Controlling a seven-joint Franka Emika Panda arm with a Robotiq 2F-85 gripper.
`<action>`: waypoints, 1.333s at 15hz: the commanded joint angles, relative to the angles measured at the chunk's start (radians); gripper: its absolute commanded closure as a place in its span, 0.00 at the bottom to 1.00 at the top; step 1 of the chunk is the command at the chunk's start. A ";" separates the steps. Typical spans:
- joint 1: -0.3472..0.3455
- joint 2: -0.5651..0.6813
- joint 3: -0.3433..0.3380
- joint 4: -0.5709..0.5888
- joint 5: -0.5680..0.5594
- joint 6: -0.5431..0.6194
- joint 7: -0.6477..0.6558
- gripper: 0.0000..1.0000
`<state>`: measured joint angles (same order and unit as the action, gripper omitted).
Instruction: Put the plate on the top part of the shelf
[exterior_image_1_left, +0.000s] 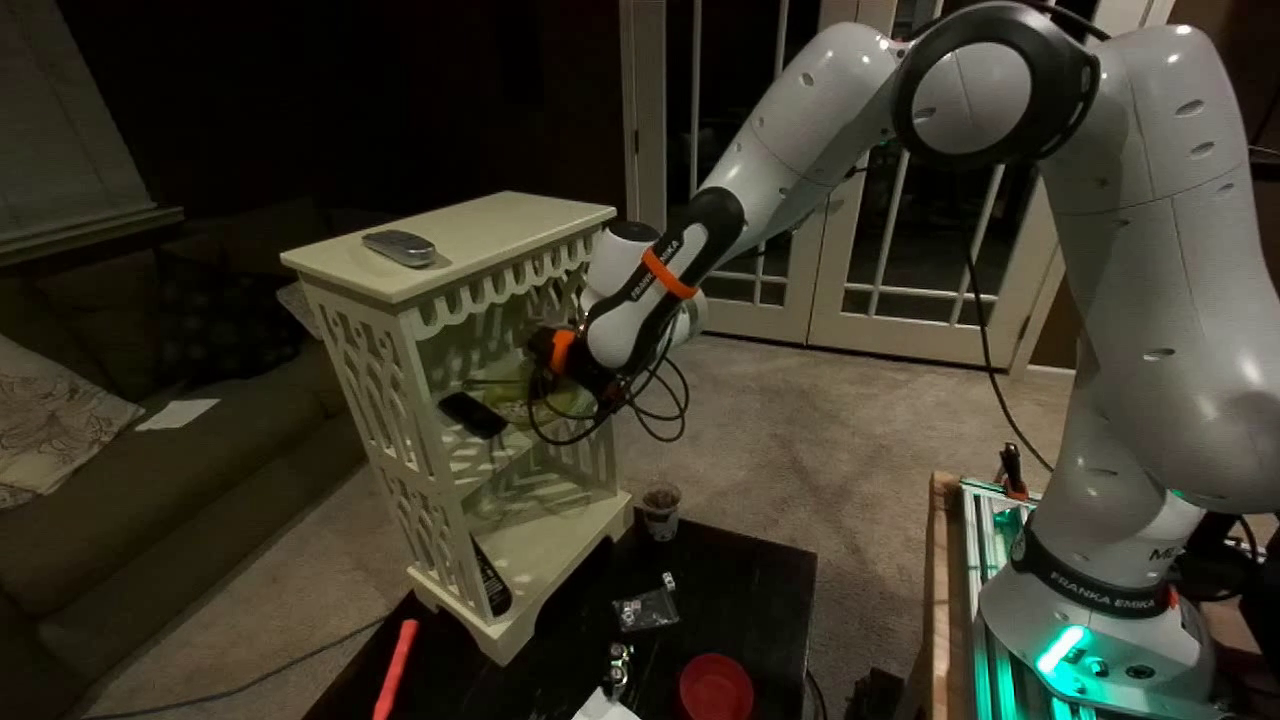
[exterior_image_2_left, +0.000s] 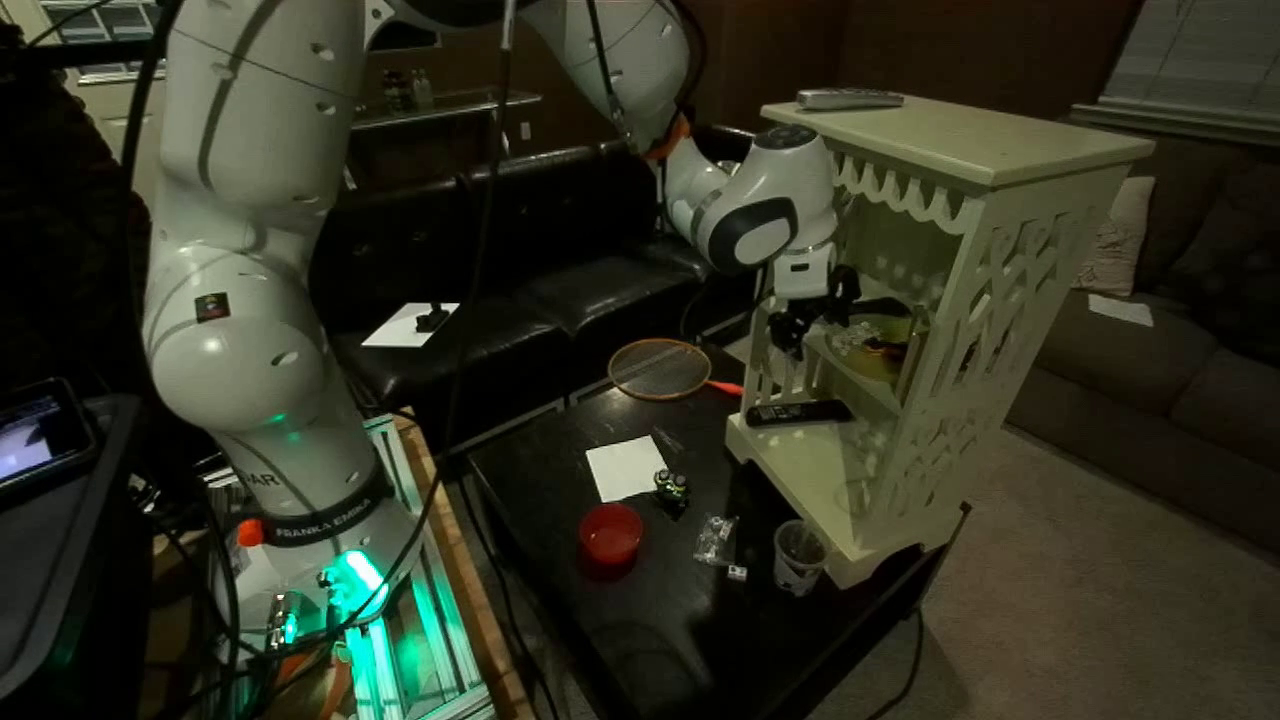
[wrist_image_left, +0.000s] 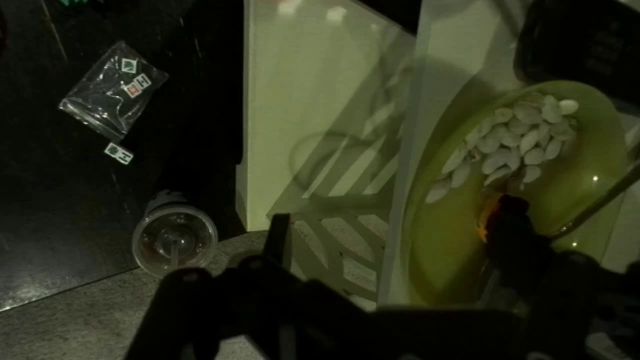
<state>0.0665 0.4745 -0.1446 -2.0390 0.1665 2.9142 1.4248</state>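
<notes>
The plate, shallow and yellow-green, lies on the shelf's middle tier and bears pale seed-like pieces. It shows in the wrist view (wrist_image_left: 442, 235) and, partly hidden, in both exterior views (exterior_image_1_left: 505, 388) (exterior_image_2_left: 895, 326). The cream shelf (exterior_image_1_left: 500, 235) stands on a dark table; it also shows in an exterior view (exterior_image_2_left: 1000, 140). My gripper (wrist_image_left: 392, 227) is open and empty at the middle tier; its fingers show in an exterior view (exterior_image_2_left: 815, 318). One fingertip is over the plate beside an orange patch; the other is outside the tier's edge. Contact cannot be told.
A grey remote (exterior_image_1_left: 400, 247) lies on the shelf's top. A small dark item (exterior_image_1_left: 472, 414) lies beside the plate. A black remote (exterior_image_2_left: 797, 413) is on the bottom tier. A cup (exterior_image_2_left: 800, 556), clear bag (wrist_image_left: 115, 92) and red bowl (exterior_image_2_left: 611, 537) are on the table.
</notes>
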 joint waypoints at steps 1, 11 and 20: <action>-0.083 0.035 0.103 0.112 0.082 -0.163 -0.109 0.00; -0.085 0.118 0.074 0.236 0.130 -0.272 -0.111 0.00; -0.141 0.102 0.129 0.140 0.238 -0.063 -0.233 0.11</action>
<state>-0.0606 0.5794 -0.0387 -1.8606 0.3502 2.7755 1.2396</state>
